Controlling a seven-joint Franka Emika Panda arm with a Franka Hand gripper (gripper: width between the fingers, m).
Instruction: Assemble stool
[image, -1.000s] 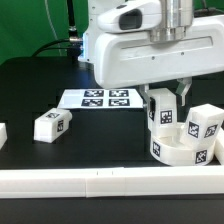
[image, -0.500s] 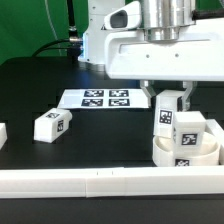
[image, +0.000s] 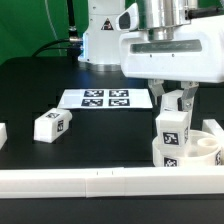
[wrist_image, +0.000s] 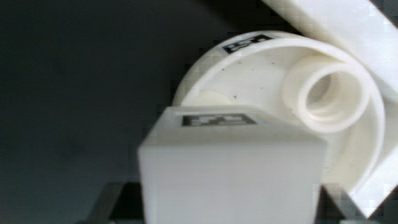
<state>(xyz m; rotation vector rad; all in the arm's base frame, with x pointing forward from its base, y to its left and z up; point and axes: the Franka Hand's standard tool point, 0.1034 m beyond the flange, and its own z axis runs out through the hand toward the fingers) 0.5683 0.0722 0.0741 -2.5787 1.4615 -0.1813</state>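
Black desk (image: 100, 140) under us: jaws closed on a leg block (image: 172, 128), held upright in the seat disc (image: 196, 156). We have it in a socket (wrist_image: 334, 95) and are turning it to screw it in.

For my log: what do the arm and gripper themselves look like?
The arm is glossy white with dark joint seams and a grey metal wrist cylinder. The gripper has a boxy white body and two slim fingers. No markings are readable.
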